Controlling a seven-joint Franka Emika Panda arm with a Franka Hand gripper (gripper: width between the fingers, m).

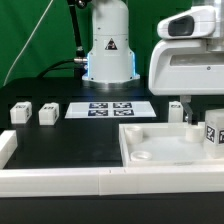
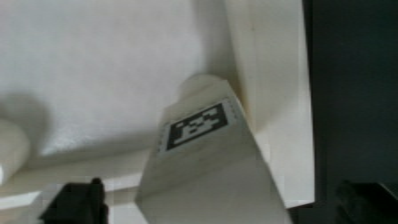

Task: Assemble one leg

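your claw (image 1: pixel 196 118) hangs open over one leg (image 1: pixel 213 132) standing in the tray (image 1: pixel 150 140). two legs (image 1: pixel 20 113) wait far left.

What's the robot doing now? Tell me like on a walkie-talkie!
Gripper low over the tray, jaws open, holding nothing. One leg right under it, on the tray. Two more legs sit off at the exterior view's left. Nothing blocking.

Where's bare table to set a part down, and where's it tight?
Free: dark table between the marker board and the tray, and in front of the two loose legs up to the white front rail. Crowded: the tray's right corner, where the gripper hangs beside a tagged leg.
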